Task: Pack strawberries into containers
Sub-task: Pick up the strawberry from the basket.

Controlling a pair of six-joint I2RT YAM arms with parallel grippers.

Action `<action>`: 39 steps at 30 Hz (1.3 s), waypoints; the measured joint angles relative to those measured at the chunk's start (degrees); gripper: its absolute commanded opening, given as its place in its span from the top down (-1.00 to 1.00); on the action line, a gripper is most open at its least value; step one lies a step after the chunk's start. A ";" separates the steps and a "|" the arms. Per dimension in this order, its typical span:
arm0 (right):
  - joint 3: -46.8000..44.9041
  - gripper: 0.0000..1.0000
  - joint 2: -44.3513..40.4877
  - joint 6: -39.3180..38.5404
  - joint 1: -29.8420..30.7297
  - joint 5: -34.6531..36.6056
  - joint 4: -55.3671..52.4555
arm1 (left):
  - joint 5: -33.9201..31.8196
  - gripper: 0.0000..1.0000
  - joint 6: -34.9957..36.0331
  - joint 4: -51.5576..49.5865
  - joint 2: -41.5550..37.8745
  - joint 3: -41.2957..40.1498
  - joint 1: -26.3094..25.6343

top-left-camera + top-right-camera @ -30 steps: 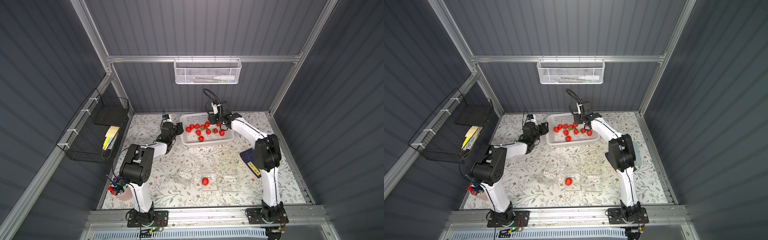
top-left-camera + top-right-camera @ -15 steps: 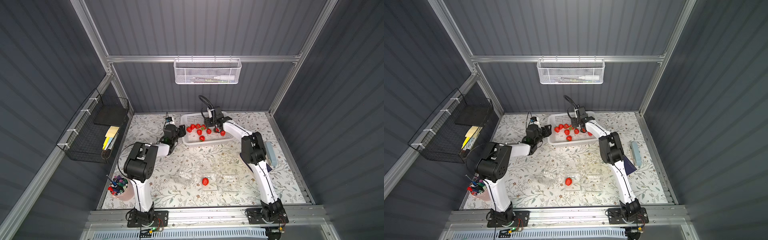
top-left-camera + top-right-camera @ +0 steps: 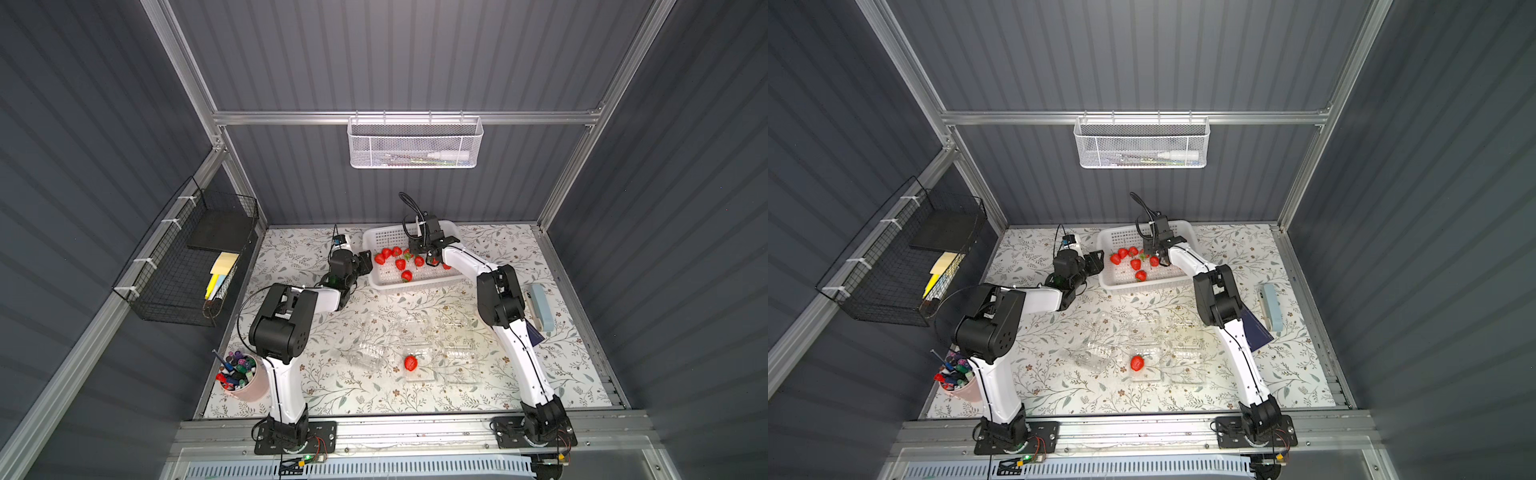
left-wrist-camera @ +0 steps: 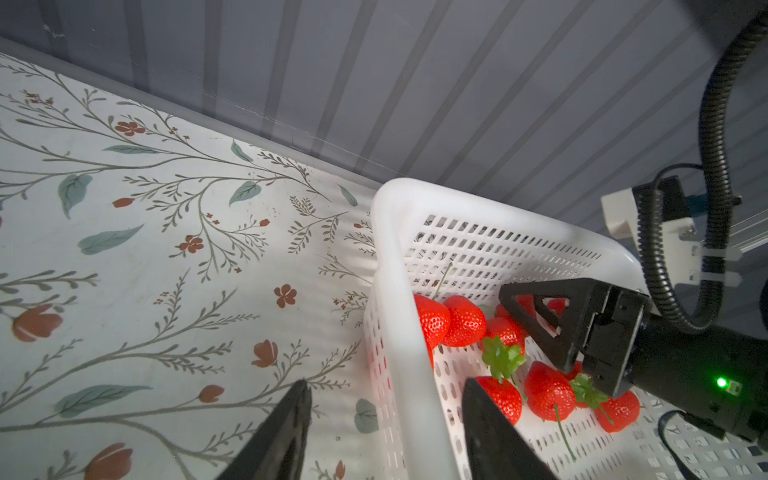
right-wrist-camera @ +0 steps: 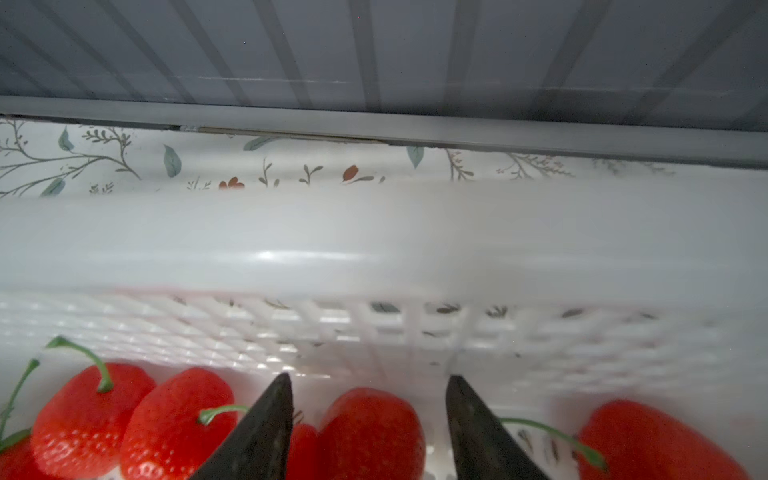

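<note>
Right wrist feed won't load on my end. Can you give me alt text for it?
The right end effector stands open astride one strawberry in the white basket, apparently not touching it. More strawberries lie beside it; beyond the blurred basket wall are the floral table and grey wall.

Pink pen cup (image 3: 250, 390) stands beside the table's front-left corner. Black wire rack (image 3: 178, 272) hangs on side wall. White mesh basket (image 3: 415, 143) hangs from rear rail.
</note>
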 measured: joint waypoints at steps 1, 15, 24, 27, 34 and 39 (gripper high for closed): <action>0.24 -0.08 0.00 0.17 0.00 0.17 -0.42 | 0.00 -0.20 0.00 -0.02 0.00 0.00 0.00; 7.34 -0.13 3.45 5.27 0.00 -1.64 -8.66 | -0.07 -0.21 0.02 -0.07 0.00 0.00 0.00; 7.34 0.18 3.98 6.78 -0.07 -2.86 -10.84 | -0.07 -0.21 0.04 -0.09 0.00 0.00 0.00; 5.81 0.34 3.23 6.69 -0.07 -2.91 -9.81 | -0.07 -0.21 0.04 -0.11 -0.04 0.00 0.00; -2.73 0.45 -3.08 6.08 -0.07 -4.59 -7.48 | -0.57 -0.22 0.07 -1.64 -1.31 -0.20 0.00; -11.76 0.50 -12.68 6.05 0.07 -6.12 -4.48 | -0.94 -0.22 0.04 -2.45 -4.04 -0.59 0.00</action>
